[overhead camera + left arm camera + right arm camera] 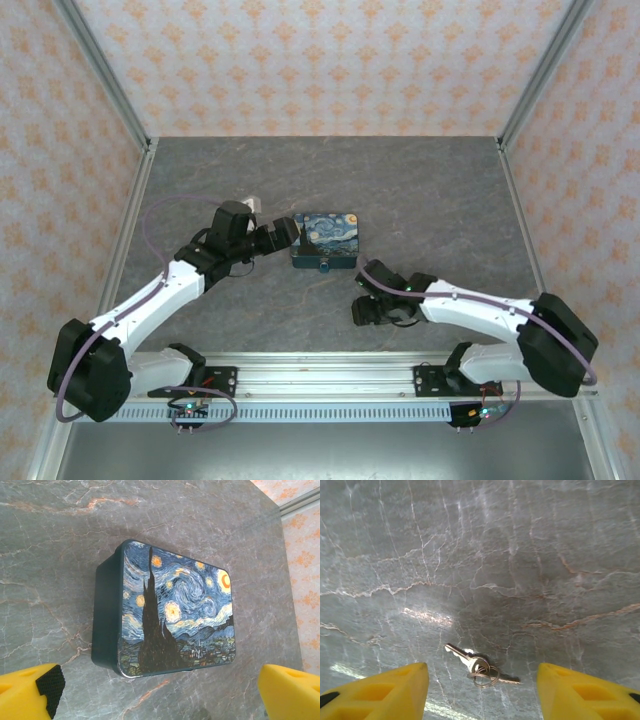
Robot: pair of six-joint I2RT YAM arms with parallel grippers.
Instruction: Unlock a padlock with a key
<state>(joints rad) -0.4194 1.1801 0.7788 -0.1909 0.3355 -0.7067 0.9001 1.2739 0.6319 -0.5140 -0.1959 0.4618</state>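
The right claw [482, 692] hangs released above the keys [481, 666] on the desk [520, 555], seemingly about to grasp them. The left claw [160, 692], also released, faces the painted box [175, 615], with the tiny teal padlock [323, 267] at its near side. Next, the right claw must lower and pinch 1 key.

Table [420, 190]: grey stone-look top, pale and rust veins, matte. A few small bright glare streaks near the keys.
Enclosure: far wall [330, 60], left wall [50, 170] and right wall [600, 170] all papered pale peach with a repeating orange flower print.
Slanted metal posts at far-left [105, 70] and far-right [540, 75] corners.
Ribbed metal rail [330, 372] along the near edge.
Light even, diffuse.
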